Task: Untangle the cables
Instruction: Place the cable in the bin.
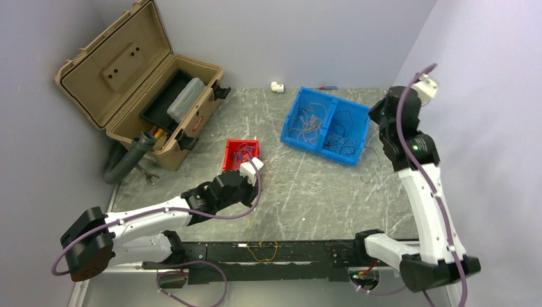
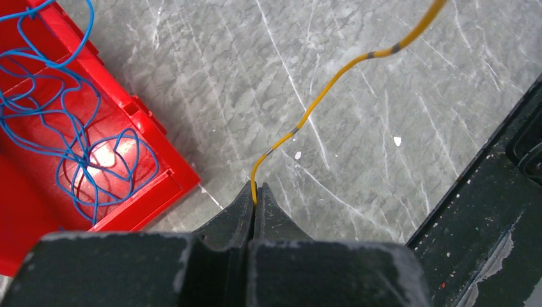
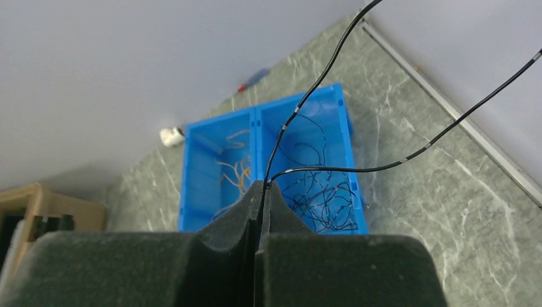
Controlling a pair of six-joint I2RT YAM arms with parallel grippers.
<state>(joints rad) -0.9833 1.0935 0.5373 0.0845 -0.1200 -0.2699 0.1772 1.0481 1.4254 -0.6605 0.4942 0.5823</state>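
left end effector [image 2: 255, 195]: tips pressed together, pinching one end of the yellow wire [image 2: 316, 100] | yellow wire: grey-banded, curves up and right over the grey marbled counter [image 2: 396, 96], leaves frame at top | red bin [image 2: 153, 137]: left, corner near the tips, loose blue wires [image 2: 77, 137] looped inside | black rail [image 2: 486, 211]: lower right

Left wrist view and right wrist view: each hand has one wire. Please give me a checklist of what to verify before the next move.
1. Grip of left hand on yellow wire: ok, shut on it.
2. Grip of right hand on black wire: ok, shut on it.
3. The yellow wire apart from blue wires in red bin: ok.
4. The black wire free of black pile in blue bin: cannot tell.
5. Far end of the yellow wire free: cannot tell, it leaves the frame.
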